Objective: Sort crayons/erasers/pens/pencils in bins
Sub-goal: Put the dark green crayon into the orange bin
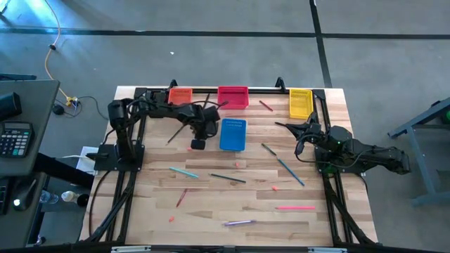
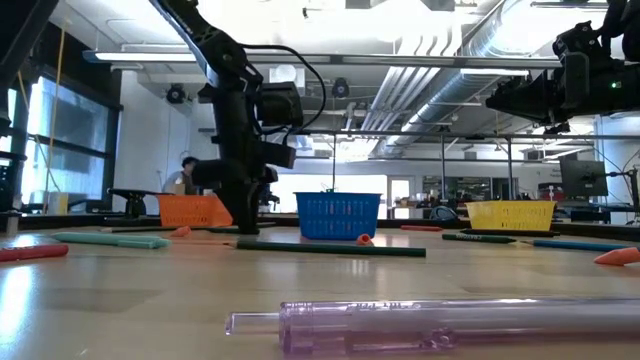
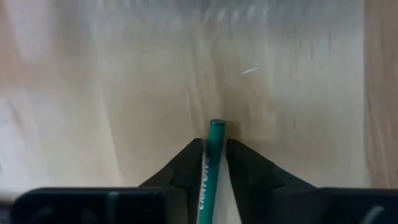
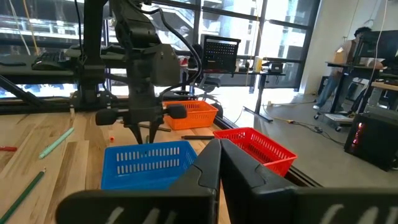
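Observation:
My left gripper (image 1: 198,144) points down at the table just left of the blue bin (image 1: 233,134), closing on a thin green pencil (image 3: 216,134). The orange bin (image 1: 181,95), red bin (image 1: 233,96) and yellow bin (image 1: 300,102) stand along the far edge. On the wood lie a teal pen (image 1: 184,171), another dark pencil (image 1: 228,178), a blue pen (image 1: 290,172), a pink pen (image 1: 295,208) and a purple pen (image 1: 238,223). A red crayon (image 1: 181,197) and small erasers (image 1: 241,164) lie there too. My right gripper (image 4: 221,155) waits shut at the right, holding nothing. My left gripper is closing its two fingers on the green pencil, close to one end. That end (image 3: 216,126) pokes out a little past the fingertips (image 3: 193,152). The fingers come from above, pointing steeply down. Whether the pencil still rests on the wood cannot be told.
A second dark pencil (image 1: 268,148) and a red crayon (image 1: 265,105) lie between the blue and yellow bins. More erasers (image 1: 275,187) dot the near half. Black frame bars run along the table's left, right and far edges.

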